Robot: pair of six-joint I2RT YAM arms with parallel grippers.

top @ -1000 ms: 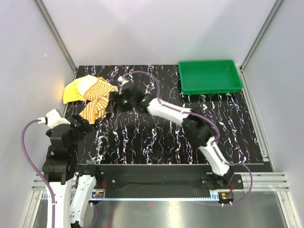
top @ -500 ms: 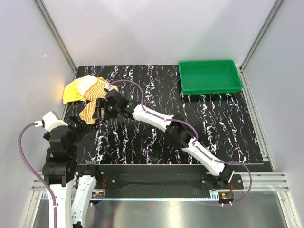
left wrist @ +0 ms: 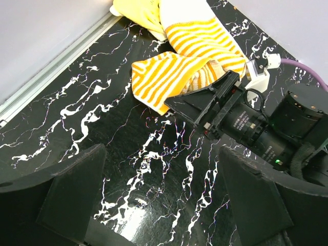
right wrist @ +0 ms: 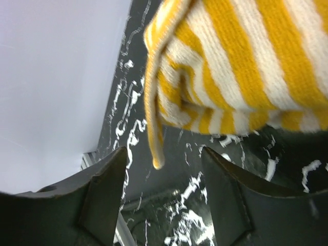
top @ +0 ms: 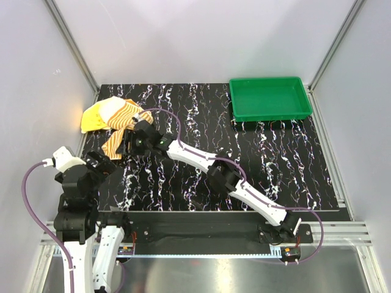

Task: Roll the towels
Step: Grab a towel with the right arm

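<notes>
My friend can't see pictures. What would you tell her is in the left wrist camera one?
An orange-and-cream striped towel lies bunched up on a black marbled table, with the right arm's black claw reaching its lower edge. A bit of yellow towel peeks in at the top, and the left claw shows two dark fingers wide apart at the bottom.

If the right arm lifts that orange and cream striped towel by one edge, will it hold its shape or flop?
Probably flop: the orange-and-cream striped towel lies bunched in soft folds on the black marbled table. It looks light, with a thin hem curling loose in the right wrist view. Its knitted texture should resist slipping.
</notes>
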